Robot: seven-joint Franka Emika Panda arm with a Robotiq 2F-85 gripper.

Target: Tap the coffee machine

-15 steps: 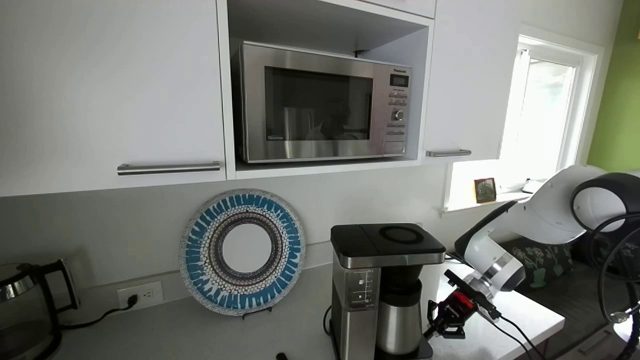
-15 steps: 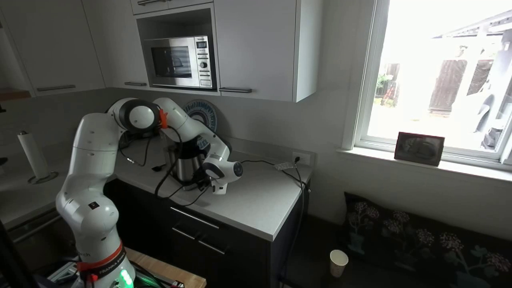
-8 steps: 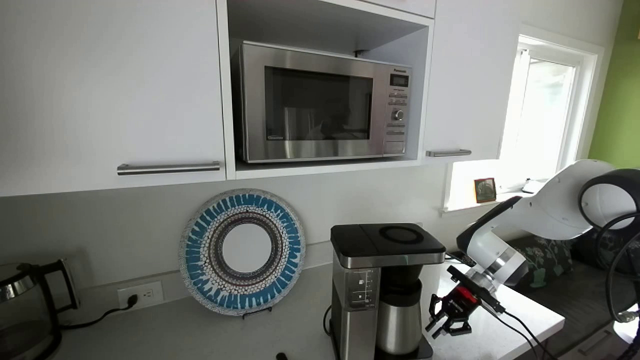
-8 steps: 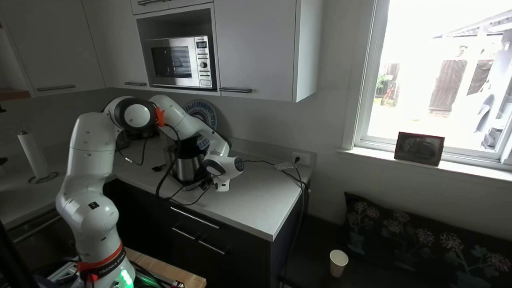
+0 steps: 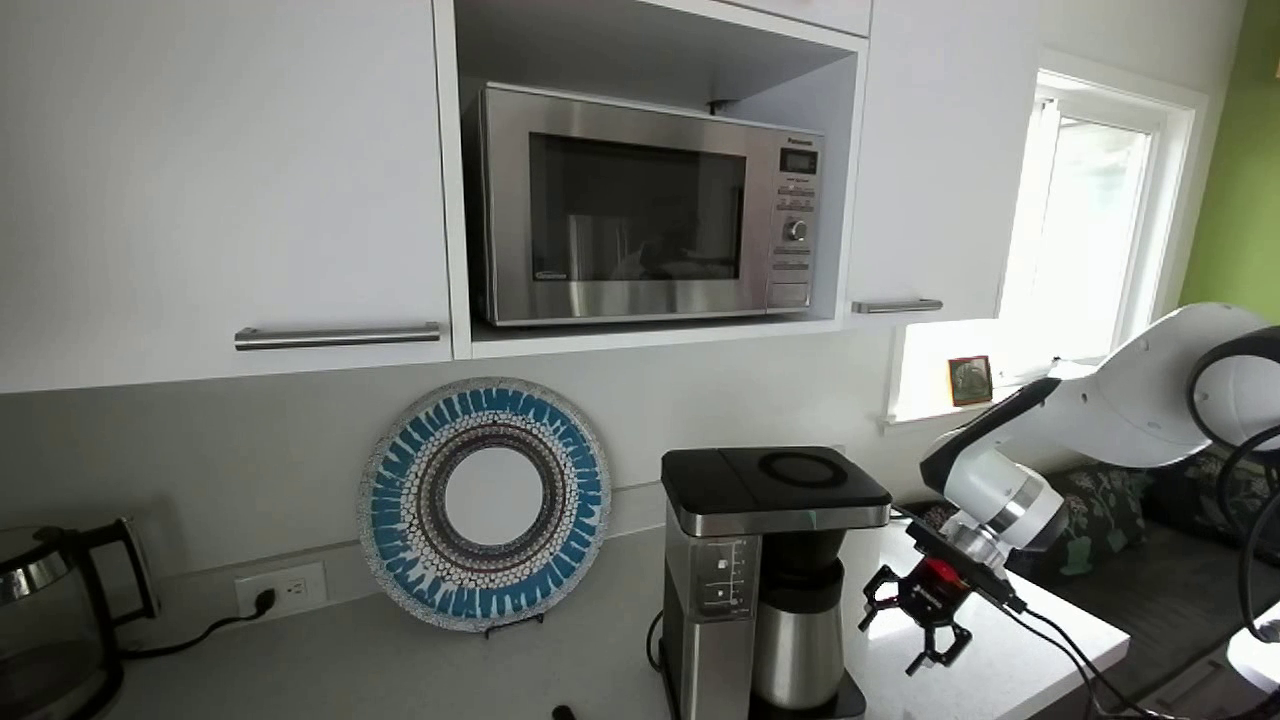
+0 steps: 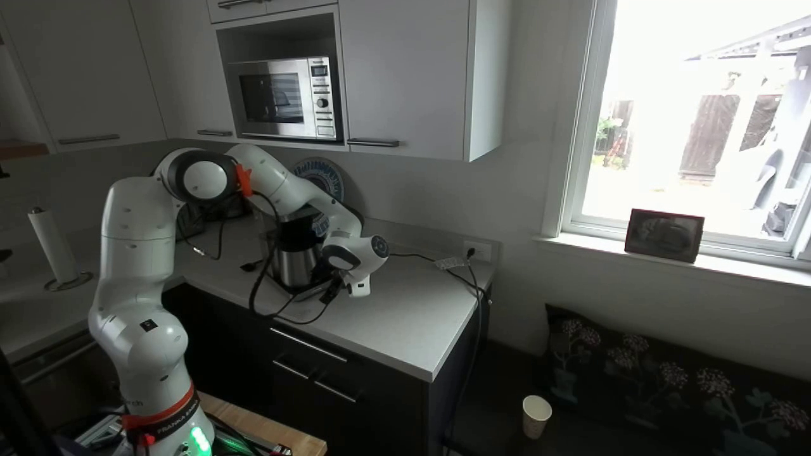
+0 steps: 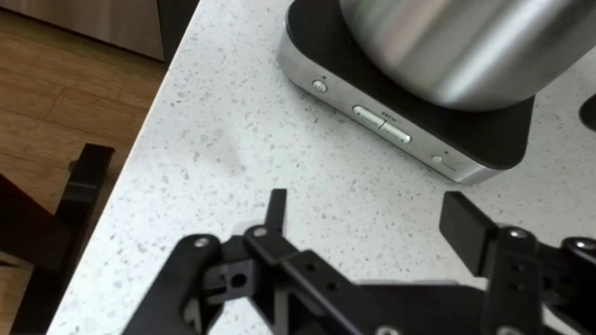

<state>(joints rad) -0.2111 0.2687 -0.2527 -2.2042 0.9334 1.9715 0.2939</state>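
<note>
The coffee machine (image 5: 710, 580), silver with a flat black top, stands upright on the counter, its steel carafe (image 5: 800, 645) in place. Its base front (image 7: 335, 90) with the buttons shows in the wrist view, along with the carafe's lower part. My gripper (image 5: 888, 648) hangs beside the carafe side of the machine, tilted down and apart from it. Seen from the wrist, the gripper (image 7: 365, 200) is spread wide with only bare counter between its pads. In an exterior view the arm covers part of the coffee machine (image 6: 296, 263).
The microwave (image 5: 640, 205) sits in a niche above. A patterned round plate (image 5: 400, 500) leans on the wall, and a kettle (image 5: 60, 610) stands at the far left. The counter edge (image 7: 149, 111) runs close by the gripper. Cables (image 6: 266, 253) hang from the arm.
My gripper has drawn back and up, away from the coffee machine's base, and its fingers have gone from shut to spread wide. The coffee machine stands where it was.
</note>
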